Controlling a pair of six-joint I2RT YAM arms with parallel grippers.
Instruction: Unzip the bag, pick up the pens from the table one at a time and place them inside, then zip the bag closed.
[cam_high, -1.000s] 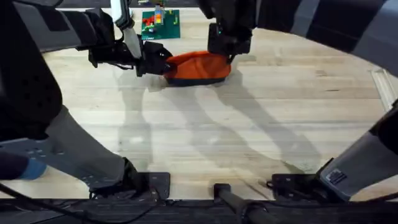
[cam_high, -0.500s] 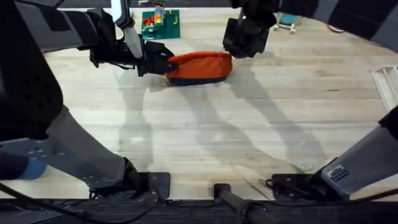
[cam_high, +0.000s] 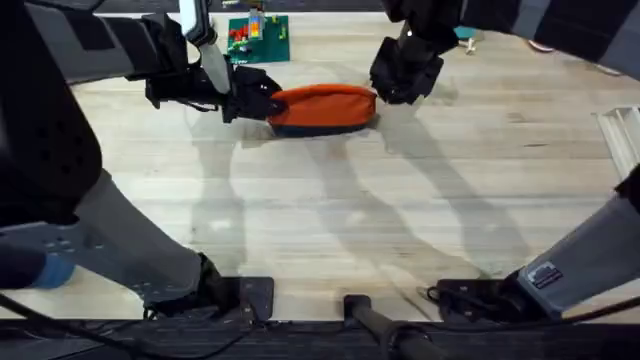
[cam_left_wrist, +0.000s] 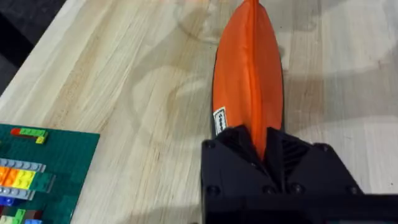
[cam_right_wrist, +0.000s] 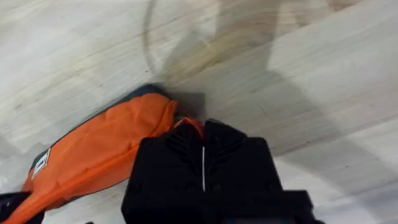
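Observation:
The orange bag (cam_high: 322, 104) lies at the far middle of the table (cam_high: 380, 210), its dark bottom band facing the front. My left gripper (cam_high: 262, 100) is shut on the bag's left end; in the left wrist view the bag (cam_left_wrist: 247, 68) stretches away from my shut gripper (cam_left_wrist: 261, 142). Just off the bag's right end, my right gripper (cam_high: 398, 80) hangs slightly above it. In the right wrist view its gripper (cam_right_wrist: 203, 129) is shut with a small orange pull tab (cam_right_wrist: 188, 123) at the tips, beside the bag (cam_right_wrist: 106, 155). The pens are out of view.
A green building-brick plate (cam_high: 258, 38) with coloured bricks lies behind the bag, and it also shows beside the bag's left end (cam_left_wrist: 37, 168). A pale object (cam_high: 622, 135) sits at the table's right edge. Bare wood spreads across the front and middle.
My right gripper has travelled from over the bag's right part out past its right end. The bag now lies flatter and longer. The left gripper has held still.

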